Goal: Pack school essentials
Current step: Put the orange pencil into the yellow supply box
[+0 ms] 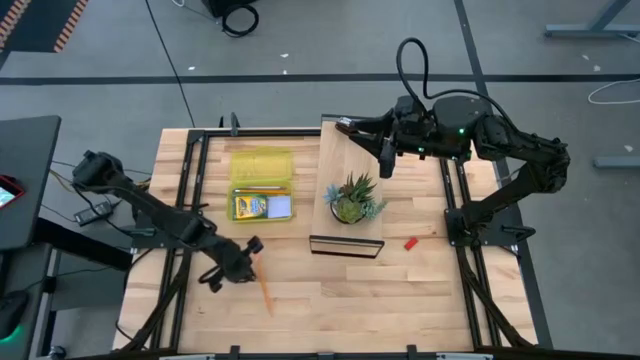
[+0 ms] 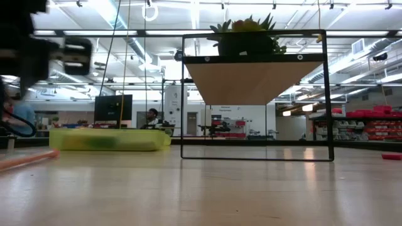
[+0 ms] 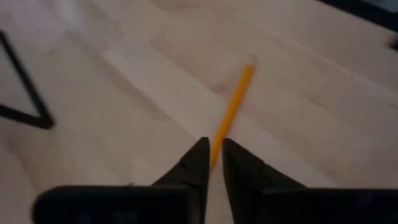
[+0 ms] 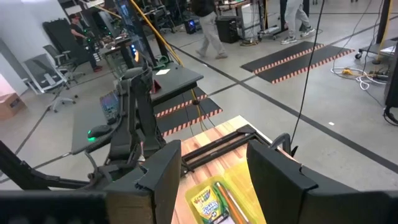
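Wooden tabletop (image 1: pixel 330 300) with black rails down both sides. Level wooden board on a black wire frame (image 1: pixel 346 245) stands mid-table; the green spiky plant (image 1: pixel 352 198) sits on it.

Left arm reaches in low from the left side. Left hand (image 1: pixel 252 256) is at the near-left part of the tabletop, fingers nearly together with the far end of the orange pencil (image 1: pixel 266 293) in the narrow gap between the tips; in the left wrist view the pencil (image 3: pixel 233 112) lies flat on the wood, running away from the fingertips (image 3: pixel 199 155).

Right arm is raised over the far right, right hand (image 1: pixel 386 158) above the board's far edge, fingers part open, holding nothing.

Yellow-green open case (image 1: pixel 262 170) lies left of the board toward the far side, with the crayon box (image 1: pixel 249 207) and pale blue pad (image 1: pixel 279 207) in its nearer half.

Tiny red block (image 1: pixel 410 242) is on the tabletop right of the frame, alone.
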